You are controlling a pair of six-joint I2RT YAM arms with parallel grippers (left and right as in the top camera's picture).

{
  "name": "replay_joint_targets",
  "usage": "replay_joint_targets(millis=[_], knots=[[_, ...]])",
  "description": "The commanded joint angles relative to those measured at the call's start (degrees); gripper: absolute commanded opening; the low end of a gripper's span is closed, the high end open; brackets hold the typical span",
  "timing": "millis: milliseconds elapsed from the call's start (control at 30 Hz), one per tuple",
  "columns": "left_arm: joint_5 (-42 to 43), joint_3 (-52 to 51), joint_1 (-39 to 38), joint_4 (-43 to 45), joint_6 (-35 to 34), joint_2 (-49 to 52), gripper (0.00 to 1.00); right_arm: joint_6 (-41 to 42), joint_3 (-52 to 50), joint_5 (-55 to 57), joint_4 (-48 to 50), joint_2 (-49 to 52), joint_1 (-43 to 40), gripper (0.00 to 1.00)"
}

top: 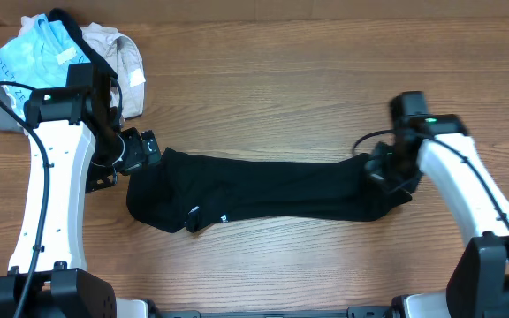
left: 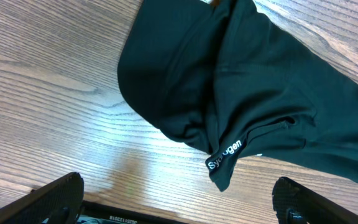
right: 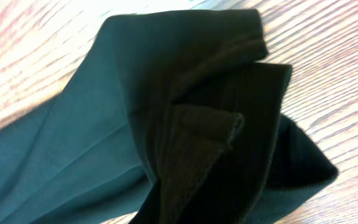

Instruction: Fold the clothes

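Surface: wood, shirt lying long, left to right.
Left end effector: spread, just beside shirt's left end (the free one).
Right end effector: pinching right end.

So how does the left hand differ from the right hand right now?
The left hand is wide open with nothing between its fingers; the right hand is shut and appears to pinch the black T-shirt. The left hand sits by the shirt's left end, the right hand at its right end. Both are close to the same stretched-out shirt.
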Motion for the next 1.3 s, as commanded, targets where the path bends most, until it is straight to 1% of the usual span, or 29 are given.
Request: replay_joint_targets(millis=[0,67,133,167,200,233,300,367,533,633,700,767,800,867,933,1000,1067,1100,1133,1200,1267], knots=[[-0.8,-0.3,-0.1,0.2,1.2,-0.9,1.00,5.7,1.2,4.0,0.1,-1.5,6.3,0.04],[-0.8,-0.3,-0.1,0.0,1.2,-0.9,1.00,7.4,0.9,4.0,0.5,-1.5,9.6,0.07],[-0.8,-0.3,-0.1,0.0,1.2,-0.9,1.00,8.4,0.0,4.0,1.6,-1.5,12.3,0.24],[-0.8,-0.3,-0.1,0.0,1.2,-0.9,1.00,8.7,-0.6,4.0,2.2,-1.5,13.4,0.29],[-0.8,-0.3,-0.1,0.0,1.2,-0.9,1.00,9.6,-1.2,4.0,2.8,-1.5,14.5,0.31],[-0.8,-0.3,-0.1,0.0,1.2,-0.9,1.00,10.3,-2.0,3.8,3.6,-1.5,15.6,0.31],[-0.8,-0.3,-0.1,0.0,1.2,-0.9,1.00,11.7,-3.2,3.0,4.7,-1.5,17.4,0.22],[-0.8,-0.3,-0.1,0.0,1.2,-0.9,1.00,12.6,-3.9,1.3,5.9,-1.5,18.8,0.16],[-0.8,-0.3,-0.1,0.0,1.2,-0.9,1.00,14.8,-3.8,-0.3,7.3,-1.5,21.2,0.14],[-0.8,-0.3,-0.1,0.0,1.2,-0.9,1.00,13.6,-3.0,-1.7,7.2,-1.5,21.4,0.13],[-0.8,-0.3,-0.1,0.0,1.2,-0.9,1.00,12.6,-1.1,-0.9,5.1,-1.6,21.4,0.11],[-0.8,-0.3,-0.1,0.0,1.2,-0.9,1.00,12.6,1.9,1.0,1.5,-1.8,20.5,0.12],[-0.8,-0.3,-0.1,0.0,1.2,-0.9,1.00,12.6,4.0,1.9,-0.8,-2.1,19.7,0.15],[-0.8,-0.3,-0.1,0.0,1.2,-0.9,1.00,12.6,7.9,3.6,-4.6,-2.7,17.7,0.25],[-0.8,-0.3,-0.1,0.0,1.2,-0.9,1.00,12.5,11.8,5.6,-8.2,-3.3,14.4,0.27],[-0.8,-0.3,-0.1,0.0,1.3,-0.9,1.00,11.3,14.2,6.5,-10.0,-3.7,10.7,0.35],[-0.8,-0.3,-0.1,0.0,1.3,-0.9,1.00,8.8,14.8,6.4,-10.1,-3.9,6.0,0.38],[-0.8,-0.3,-0.1,0.0,1.2,-0.9,1.00,7.5,14.7,6.4,-10.1,-3.8,3.8,0.37],[-0.8,-0.3,-0.1,0.0,1.2,-0.9,1.00,6.4,14.6,6.4,-10.1,-3.5,1.6,0.35],[-0.8,-0.3,-0.1,0.0,1.2,-0.9,1.00,5.2,13.7,6.4,-10.0,-2.8,-2.7,0.29],[-0.8,-0.3,-0.1,0.0,1.2,-0.9,1.00,4.1,12.3,6.3,-9.3,-2.1,-5.9,0.21]])
